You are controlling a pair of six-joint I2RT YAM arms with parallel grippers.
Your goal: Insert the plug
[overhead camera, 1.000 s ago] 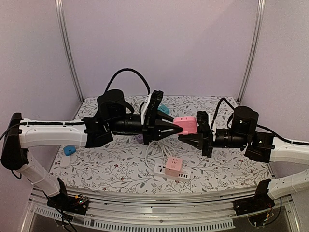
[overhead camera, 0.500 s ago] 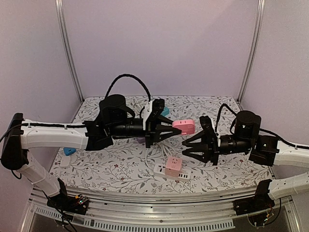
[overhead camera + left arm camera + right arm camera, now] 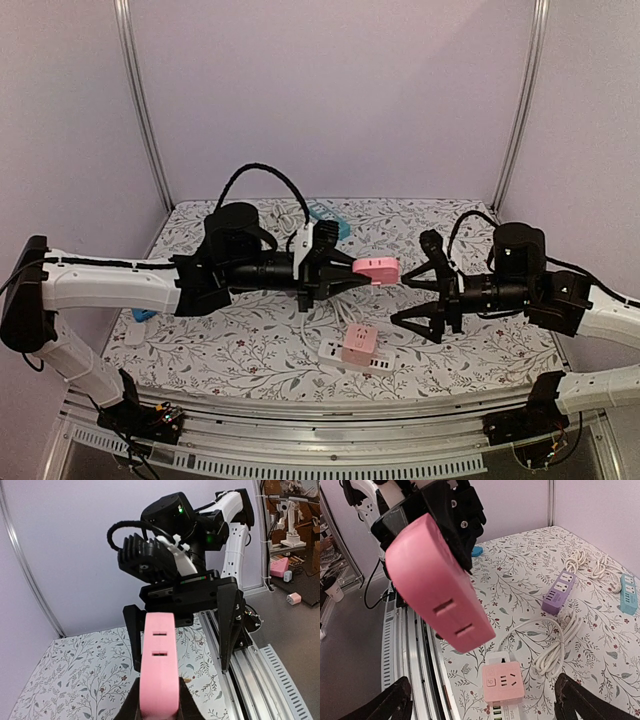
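1. Here, the left arm's jaws are closed to a narrow gap on the pink plug [image 3: 377, 268], gripping its rear end and holding it in the air above the surface [image 3: 240, 345].
2. The pink plug sits roughly level between the two arms, its free end pointing toward the right arm. In the left wrist view the pink plug [image 3: 159, 672] rises from between the jaws and shows two slots on its upper face.
3. The right arm's jaws stand wide apart with nothing between them, just beside the plug's free end but not touching it. In the right wrist view only the two dark fingertips [image 3: 390, 706] show at the bottom corners, and the pink plug [image 3: 437, 587] hangs ahead of them, tilted.
4. Below the held plug, a pink cube socket [image 3: 360, 342] sits on a white power strip [image 3: 328, 350] near the front edge of the surface.
5. A white cable [image 3: 555, 645] loops across the floral cloth beside the cube.
6. Farther back lie a purple power strip [image 3: 559, 591] and a blue power strip [image 3: 628, 594], well apart from the pink cube socket.
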